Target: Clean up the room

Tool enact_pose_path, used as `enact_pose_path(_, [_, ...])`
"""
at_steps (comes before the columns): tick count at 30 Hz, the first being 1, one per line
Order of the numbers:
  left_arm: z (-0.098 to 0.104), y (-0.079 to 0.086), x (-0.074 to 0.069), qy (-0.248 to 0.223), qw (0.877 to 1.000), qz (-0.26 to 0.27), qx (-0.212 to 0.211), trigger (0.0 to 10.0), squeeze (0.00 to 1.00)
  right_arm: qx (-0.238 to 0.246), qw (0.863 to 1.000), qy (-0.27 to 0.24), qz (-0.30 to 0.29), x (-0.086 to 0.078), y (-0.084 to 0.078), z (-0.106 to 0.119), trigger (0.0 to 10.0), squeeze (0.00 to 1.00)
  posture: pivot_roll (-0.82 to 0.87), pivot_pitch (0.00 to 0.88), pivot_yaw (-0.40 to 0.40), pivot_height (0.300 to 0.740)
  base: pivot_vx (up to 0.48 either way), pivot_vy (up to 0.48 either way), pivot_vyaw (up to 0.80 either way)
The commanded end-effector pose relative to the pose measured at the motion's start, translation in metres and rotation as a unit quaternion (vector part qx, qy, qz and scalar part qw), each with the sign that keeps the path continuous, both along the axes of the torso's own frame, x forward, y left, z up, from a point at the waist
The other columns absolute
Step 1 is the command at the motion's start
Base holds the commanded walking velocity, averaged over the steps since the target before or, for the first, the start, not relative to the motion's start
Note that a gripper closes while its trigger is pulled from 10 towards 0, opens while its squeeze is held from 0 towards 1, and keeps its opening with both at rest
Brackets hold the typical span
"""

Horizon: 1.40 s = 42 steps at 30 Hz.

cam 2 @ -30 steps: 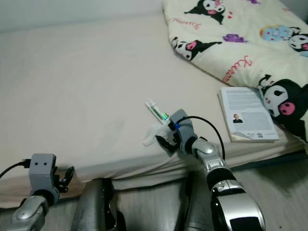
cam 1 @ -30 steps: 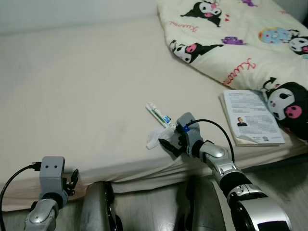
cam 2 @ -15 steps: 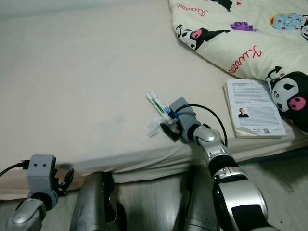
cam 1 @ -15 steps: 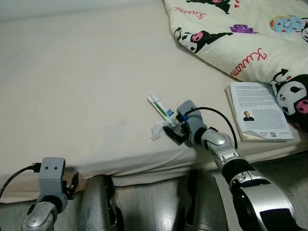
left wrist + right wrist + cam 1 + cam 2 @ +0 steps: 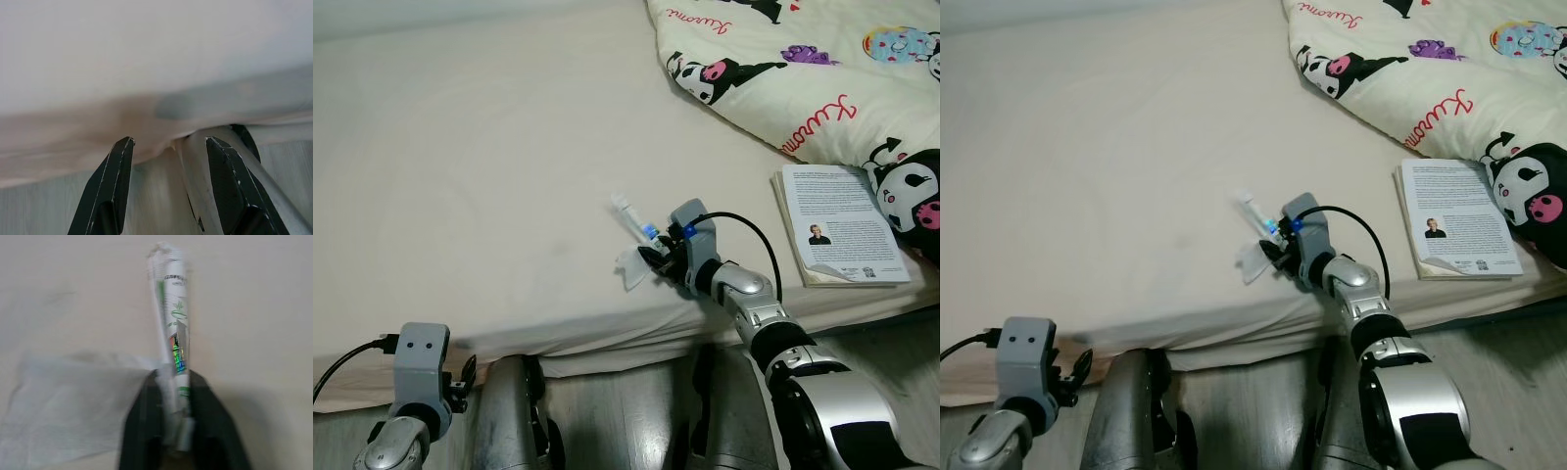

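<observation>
Lifted since earlier: toothpaste tube (image 5: 629,215) | right gripper (image 5: 658,260) clamped on tube; left gripper (image 5: 168,186) parted, empty | advice: raise clear of bed

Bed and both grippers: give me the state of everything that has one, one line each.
Right gripper: shut on the toothpaste tube.
Toothpaste tube: gripped at one end, tilted up off the bed.
Tissue: crumpled, caught in the right gripper's fingers with the tube.
Book: closed, back cover up, near the bed edge.
Blanket: bunched up, touching the book.
Left gripper: open, idle below the mattress edge.
</observation>
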State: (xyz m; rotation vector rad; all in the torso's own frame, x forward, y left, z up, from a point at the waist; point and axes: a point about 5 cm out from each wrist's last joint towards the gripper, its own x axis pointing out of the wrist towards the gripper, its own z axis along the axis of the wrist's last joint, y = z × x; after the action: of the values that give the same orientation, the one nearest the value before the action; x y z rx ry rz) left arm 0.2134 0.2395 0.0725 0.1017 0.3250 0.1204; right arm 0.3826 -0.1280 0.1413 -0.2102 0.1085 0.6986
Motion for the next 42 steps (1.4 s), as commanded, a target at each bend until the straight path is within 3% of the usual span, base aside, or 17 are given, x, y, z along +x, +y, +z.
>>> enact_pose_path(1, [-0.007, 0.000, -0.007, 0.019, 1.000, 0.009, -0.007, 10.0, 0.00, -0.012, 1.000, 0.020, 0.018, -0.003, 0.006, -0.008, 0.0, 0.00, 0.13, 0.397, 0.045, 0.510, 0.000, 0.000, 0.00])
enact_pose_path(8, [-0.011, -0.006, -0.004, 0.020, 1.000, 0.016, -0.019, 10.0, 0.00, -0.074, 0.997, 0.021, 0.007, -0.005, -0.005, -0.016, 0.0, 0.00, 0.11, 0.362, 0.022, 0.510, 0.000, 0.000, 0.00])
enact_pose_path(13, [-0.013, -0.008, 0.003, 0.012, 0.999, 0.021, -0.027, 10.0, 0.00, -0.073, 0.997, 0.010, -0.022, -0.002, -0.011, -0.013, 0.0, 0.00, 0.10, 0.312, 0.000, 0.510, 0.000, 0.000, 0.00])
enact_pose_path(14, [-0.012, -0.015, 0.018, -0.005, 0.999, 0.024, -0.044, 10.0, 0.00, 0.000, 0.999, -0.006, -0.036, 0.003, -0.013, 0.004, 0.0, 0.00, 0.07, 0.246, -0.021, 0.515, 0.000, 0.000, 0.00])
enact_pose_path(15, [-0.010, -0.018, 0.024, -0.011, 0.998, 0.024, -0.050, 10.0, 0.00, 0.040, 0.998, -0.016, -0.037, 0.004, -0.013, 0.012, 0.0, 0.00, 0.07, 0.246, -0.021, 0.520, 0.000, 0.000, 0.00])
enact_pose_path(16, [-0.010, -0.020, 0.030, -0.014, 0.998, 0.024, -0.054, 10.0, 0.00, 0.071, 0.997, -0.022, -0.039, 0.005, -0.014, 0.017, 0.0, 0.00, 0.06, 0.219, -0.027, 0.525, 0.000, 0.000, 0.00])
enact_pose_path(17, [-0.010, -0.020, 0.030, -0.014, 0.998, 0.024, -0.054, 10.0, 0.00, 0.071, 0.997, -0.022, -0.039, 0.005, -0.014, 0.017, 0.0, 0.00, 0.06, 0.219, -0.027, 0.525, 0.000, 0.000, 0.00])
enact_pose_path(18, [-0.007, -0.024, 0.043, -0.026, 0.997, 0.028, -0.062, 10.0, 0.00, 0.137, 0.989, -0.037, -0.041, 0.005, -0.014, 0.026, 0.0, 0.00, 0.04, 0.155, -0.035, 0.535, 0.000, 0.000, 0.00])
enact_pose_path(19, [-0.007, -0.024, 0.043, -0.026, 0.997, 0.028, -0.062, 10.0, 0.00, 0.137, 0.989, -0.037, -0.041, 0.005, -0.014, 0.026, 0.0, 0.00, 0.04, 0.155, -0.035, 0.535, 0.000, 0.000, 0.00])
enact_pose_path(20, [-0.003, -0.025, 0.055, -0.035, 0.997, 0.034, -0.063, 10.0, 0.00, 0.179, 0.982, -0.048, -0.042, 0.003, -0.015, 0.029, 0.0, 0.00, 0.04, 0.119, -0.040, 0.545, 0.000, 0.000, 0.00])
enact_pose_path(25, [0.003, -0.021, 0.071, -0.033, 0.997, 0.048, -0.047, 10.0, 0.00, 0.220, 0.973, -0.050, -0.039, -0.006, -0.014, 0.023, 0.0, 0.00, 0.03, 0.059, -0.043, 0.565, -0.096, 0.000, 0.00])
enact_pose_path(31, [0.013, -0.017, 0.087, -0.055, 0.996, 0.049, -0.047, 10.0, 0.00, 0.218, 0.975, -0.036, -0.034, -0.011, -0.012, 0.012, 0.0, 0.00, 0.01, 0.001, -0.043, 0.580, -0.480, 0.000, 0.00])
enact_pose_path(32, [0.014, -0.014, 0.096, -0.049, 0.998, 0.040, -0.013, 10.0, 0.00, 0.200, 0.979, -0.026, -0.030, -0.012, -0.011, 0.005, 0.0, 0.00, 0.00, 0.000, -0.041, 0.590, 0.000, 0.000, 0.00])
enact_pose_path(33, [0.014, -0.014, 0.096, -0.049, 0.998, 0.040, -0.013, 10.0, 0.00, 0.200, 0.979, -0.026, -0.030, -0.012, -0.011, 0.005, 0.0, 0.00, 0.00, 0.000, -0.041, 0.590, 0.000, 0.000, 0.00])
enact_pose_path(34, [0.009, -0.012, 0.098, -0.013, 0.998, 0.014, 0.052, 10.0, 0.00, 0.196, 0.980, -0.025, -0.030, -0.013, -0.011, 0.004, 0.0, 0.00, -0.01, 0.000, -0.040, 0.600, 0.000, 0.000, 0.00])
enact_pose_path(37, [0.005, -0.011, 0.098, 0.002, 0.997, -0.005, 0.078, 10.0, 0.00, 0.199, 0.979, -0.025, -0.031, -0.014, -0.011, 0.005, 0.0, 0.00, -0.01, 0.000, -0.040, 0.605, 0.000, 0.000, 0.00])
enact_pose_path(42, [-0.004, -0.017, 0.090, 0.030, 0.987, -0.120, 0.106, 10.0, 0.00, 0.193, 0.981, -0.016, -0.032, -0.019, -0.011, 0.000, 0.0, 0.00, 0.00, 0.000, -0.046, 0.630, 0.000, 0.000, 0.00])
